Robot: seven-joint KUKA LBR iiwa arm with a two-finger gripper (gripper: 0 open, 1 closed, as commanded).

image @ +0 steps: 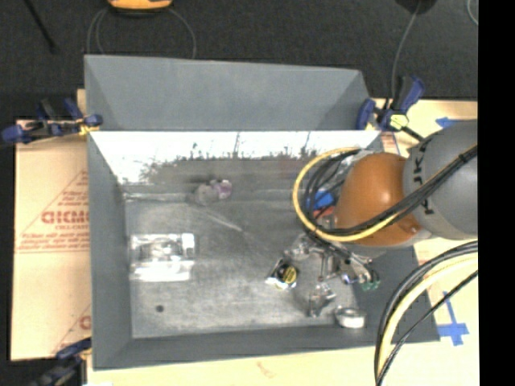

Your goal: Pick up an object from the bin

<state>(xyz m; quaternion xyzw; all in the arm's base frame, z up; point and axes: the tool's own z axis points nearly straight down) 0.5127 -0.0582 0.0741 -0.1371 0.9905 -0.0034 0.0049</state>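
In the camera view the arm [451, 187] comes in from the right, and its orange cover [374, 199] and looped cables [310, 207] hide the right-hand end of the bin [241, 103] floor beneath them. Below the cover the tool [319, 296] sits low over the near right corner of the bin. Its metal parts run together against the grey floor, so I cannot tell whether it is open or closed, or whether it has hold of anything.

Just to its left lies a small yellow-and-black thing [283, 275], too small to name; whether the tool touches it is unclear. A small round pale thing [350, 318] lies just beside the tool, close to the near wall.

Well apart from the tool, a clear plastic packet [163, 256] lies flat on the left of the floor. A small purplish thing [219, 189], blurred, rests near the far wall.
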